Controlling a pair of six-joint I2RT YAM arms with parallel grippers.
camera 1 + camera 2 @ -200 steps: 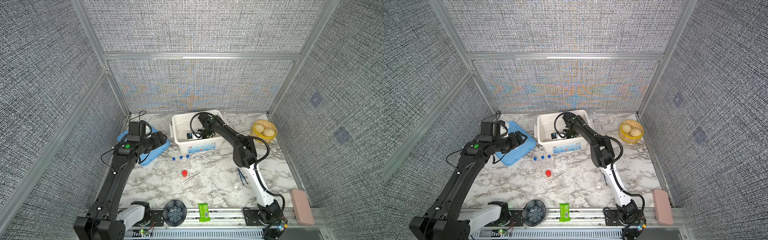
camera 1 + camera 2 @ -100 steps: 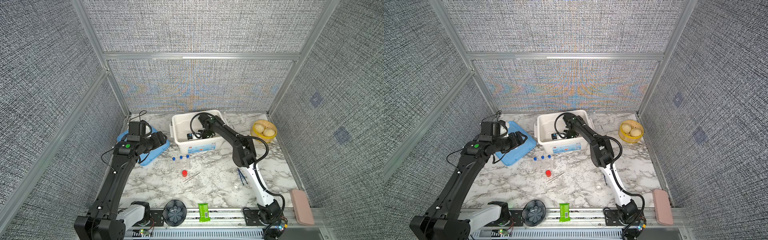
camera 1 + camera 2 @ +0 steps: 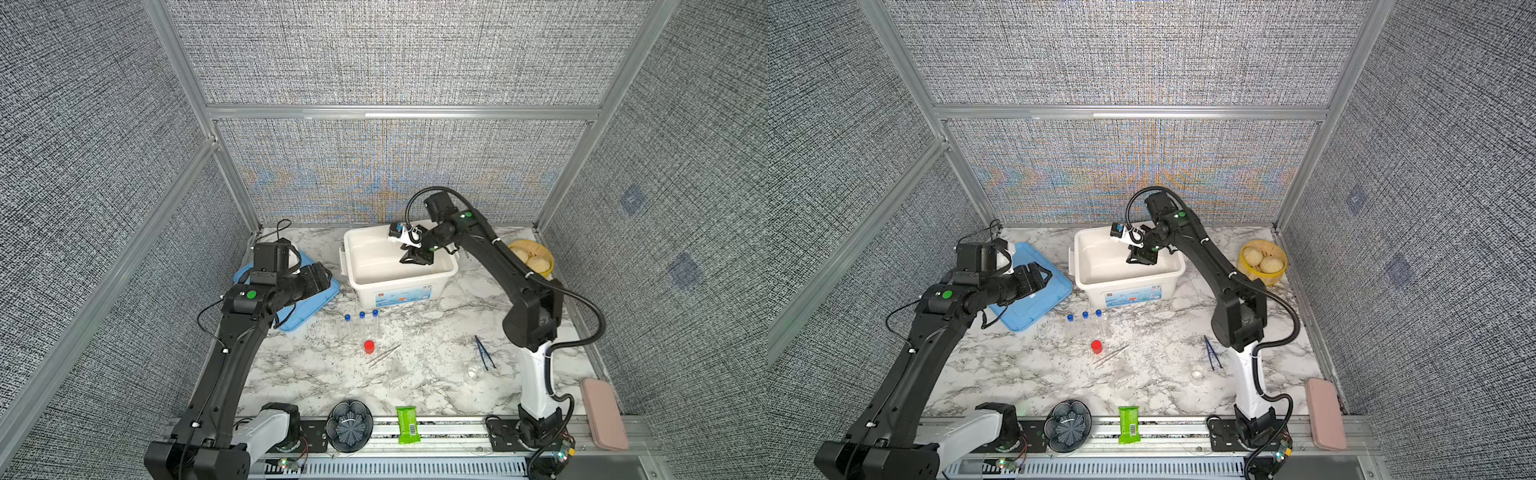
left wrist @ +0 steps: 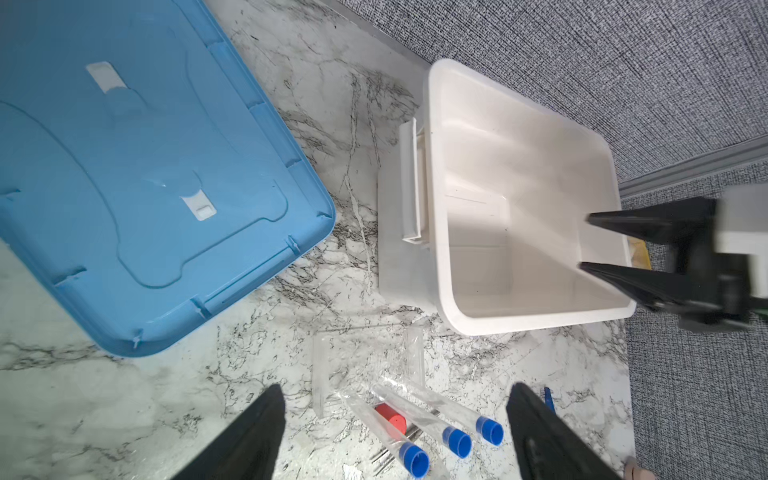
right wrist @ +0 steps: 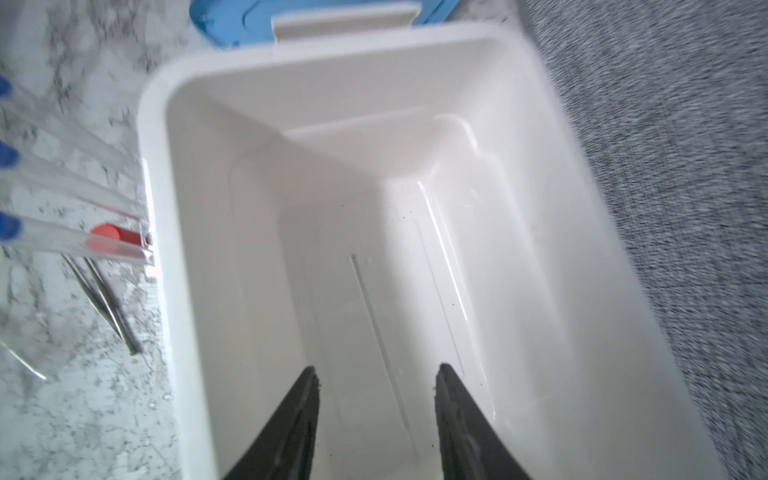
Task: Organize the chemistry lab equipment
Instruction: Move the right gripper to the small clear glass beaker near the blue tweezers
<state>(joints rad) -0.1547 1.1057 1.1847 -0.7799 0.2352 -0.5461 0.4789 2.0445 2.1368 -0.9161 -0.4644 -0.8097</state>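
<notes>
Over the bin (image 3: 395, 291) the right gripper (image 5: 376, 368) hangs with jaws parted, empty; the left gripper (image 4: 397, 388) — spread wide, empty — hovers over the lid (image 4: 145, 166). Tubes (image 3: 362, 324) stand, seemingly upright, just outside the bin's front wall, nearer the left gripper.

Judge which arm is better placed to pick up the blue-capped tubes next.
Probably left: the left gripper, jaws open, frames the blue-capped tubes in its wrist view; the right gripper hangs over the white bin.
</notes>
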